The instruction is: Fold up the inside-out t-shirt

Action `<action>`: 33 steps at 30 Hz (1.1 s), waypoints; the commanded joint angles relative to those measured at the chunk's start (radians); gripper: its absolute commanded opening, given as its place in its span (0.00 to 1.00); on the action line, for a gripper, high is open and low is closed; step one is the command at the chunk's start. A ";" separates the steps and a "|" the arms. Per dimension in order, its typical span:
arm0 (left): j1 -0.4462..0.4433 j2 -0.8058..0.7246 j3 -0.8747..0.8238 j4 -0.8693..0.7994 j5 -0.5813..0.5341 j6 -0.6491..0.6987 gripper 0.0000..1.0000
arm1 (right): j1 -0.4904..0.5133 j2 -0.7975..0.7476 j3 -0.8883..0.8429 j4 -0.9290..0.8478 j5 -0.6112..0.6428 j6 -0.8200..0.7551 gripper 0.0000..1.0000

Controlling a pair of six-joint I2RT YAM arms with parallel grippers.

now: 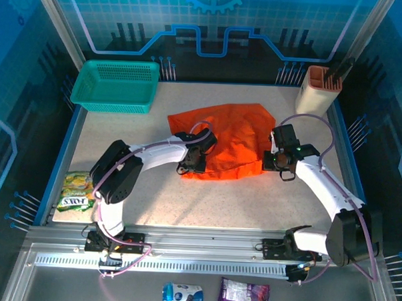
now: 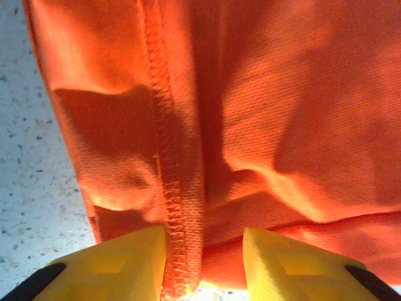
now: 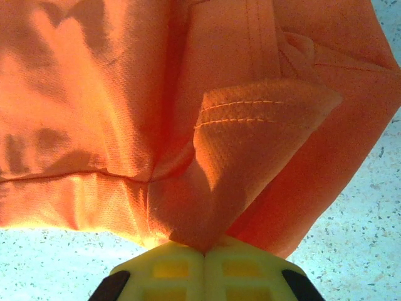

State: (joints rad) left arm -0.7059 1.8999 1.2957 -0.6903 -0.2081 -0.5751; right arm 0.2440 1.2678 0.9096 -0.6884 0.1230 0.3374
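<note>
Left tool (image 2: 204,251) stands partly open, its yellow fingers (image 2: 125,266) set either side of a stitched seam of the orange-red t-shirt (image 1: 236,140), near the shirt's front-left edge. Right tool (image 3: 203,254) is closed, pinching a fold beside a hemmed edge on the shirt's right side. Garment lies bunched at the centre of the table (image 1: 152,198), between both tools.

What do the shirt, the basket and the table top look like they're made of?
The shirt looks like thin soft knit cloth, maybe cotton: fine texture, stitched seams, limp folds. The basket seems moulded plastic, matte teal, with mesh walls. The table is hard, speckled, perhaps stone-look laminate.
</note>
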 commanded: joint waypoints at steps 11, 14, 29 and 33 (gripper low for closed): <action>-0.004 -0.045 -0.053 -0.045 -0.118 -0.012 0.15 | 0.008 -0.026 0.039 -0.030 0.043 -0.006 0.00; 0.006 -0.096 -0.056 -0.039 -0.131 0.008 0.06 | -0.004 -0.027 0.053 -0.031 0.047 -0.012 0.00; 0.465 -0.556 0.015 0.195 0.384 0.130 0.00 | -0.169 -0.042 0.409 -0.048 0.027 -0.064 0.00; 0.605 -0.619 0.040 0.253 0.585 0.064 0.00 | -0.182 -0.091 0.457 -0.052 0.010 -0.069 0.00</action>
State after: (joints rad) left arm -0.1612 1.3262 1.3079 -0.4995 0.1509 -0.4759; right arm 0.0834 1.2251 1.3312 -0.7177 0.1417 0.2867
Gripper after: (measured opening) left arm 0.055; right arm 0.040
